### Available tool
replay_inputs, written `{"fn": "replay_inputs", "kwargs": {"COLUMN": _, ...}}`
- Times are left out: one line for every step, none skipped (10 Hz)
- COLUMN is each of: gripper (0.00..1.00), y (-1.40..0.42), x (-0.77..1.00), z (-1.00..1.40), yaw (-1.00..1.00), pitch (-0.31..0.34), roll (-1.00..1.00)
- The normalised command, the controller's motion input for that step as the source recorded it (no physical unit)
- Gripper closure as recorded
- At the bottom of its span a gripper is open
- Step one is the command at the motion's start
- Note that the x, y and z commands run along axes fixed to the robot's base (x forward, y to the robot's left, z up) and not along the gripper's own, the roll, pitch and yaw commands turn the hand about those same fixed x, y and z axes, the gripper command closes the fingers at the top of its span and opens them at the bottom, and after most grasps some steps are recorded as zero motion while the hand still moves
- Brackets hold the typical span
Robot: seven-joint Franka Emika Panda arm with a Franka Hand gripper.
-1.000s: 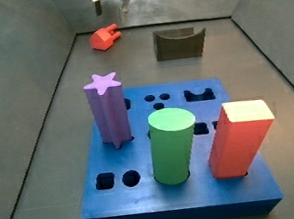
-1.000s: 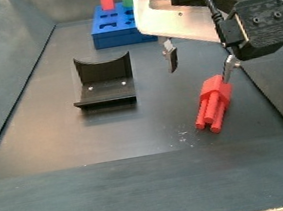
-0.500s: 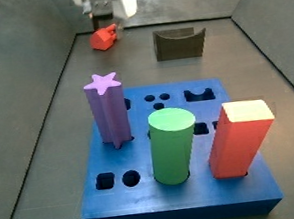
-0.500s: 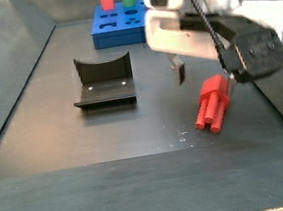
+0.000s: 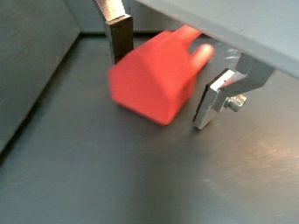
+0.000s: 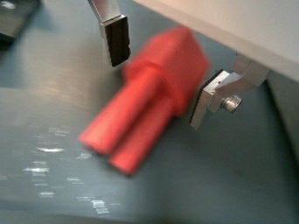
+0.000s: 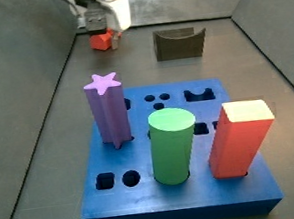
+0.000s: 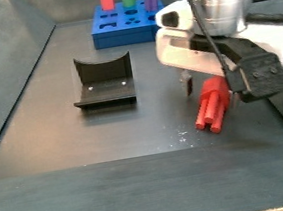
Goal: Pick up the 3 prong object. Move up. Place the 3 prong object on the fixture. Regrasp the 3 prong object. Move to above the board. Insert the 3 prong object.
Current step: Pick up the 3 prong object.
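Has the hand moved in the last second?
Yes. In a side view the hand has come down toward the floor and now straddles the 3 prong object, level with the fixture; before, it hung above it.

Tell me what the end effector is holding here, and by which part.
Nothing yet: the open end effector straddles the 3 prong object's block end on the floor, fingers clear of it.

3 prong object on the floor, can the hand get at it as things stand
Probably yes. The hand is open and already down around the 3 prong object, one finger on each side of its body. Nothing lies between them; the fixture sits well apart.
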Motion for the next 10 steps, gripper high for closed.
{"fn": "replay_inputs", "kwargs": {"gripper": 0.0, "y": 0.0, "x": 0.0, "z": 0.0, "yaw": 0.0, "pitch": 0.0, "roll": -0.01}}
{"fn": "replay_inputs", "kwargs": {"gripper": 1.0, "y": 0.0, "x": 0.0, "z": 0.0, "yaw": 0.0, "pitch": 0.0, "roll": 0.0}}
{"fn": "replay_inputs", "kwargs": {"gripper": 1.0, "y": 0.0, "x": 0.0, "z": 0.0, "yaw": 0.0, "pitch": 0.0, "roll": 0.0}}
{"fn": "replay_inputs", "kwargs": {"gripper": 1.0, "y": 0.0, "x": 0.0, "z": 0.0, "yaw": 0.0, "pitch": 0.0, "roll": 0.0}}
{"fn": "replay_inputs", "kwargs": {"gripper": 1.0, "y": 0.0, "x": 0.0, "z": 0.0, "yaw": 0.0, "pitch": 0.0, "roll": 0.0}}
{"fn": "replay_inputs", "kwargs": {"gripper": 1.0, "y": 0.0, "x": 0.0, "z": 0.0, "yaw": 0.0, "pitch": 0.0, "roll": 0.0}}
{"fn": "replay_inputs", "kwargs": {"gripper": 1.0, "y": 0.0, "x": 0.0, "z": 0.0, "yaw": 0.0, "pitch": 0.0, "roll": 0.0}}
{"fn": "replay_inputs", "kwargs": {"gripper": 1.0, "y": 0.0, "x": 0.0, "z": 0.0, "yaw": 0.0, "pitch": 0.0, "roll": 0.0}}
{"fn": "replay_inputs", "kwargs": {"gripper": 1.0, "y": 0.0, "x": 0.0, "z": 0.0, "yaw": 0.0, "pitch": 0.0, "roll": 0.0}}
{"fn": "replay_inputs", "kwargs": {"gripper": 1.0, "y": 0.0, "x": 0.0, "z": 0.0, "yaw": 0.0, "pitch": 0.0, "roll": 0.0}}
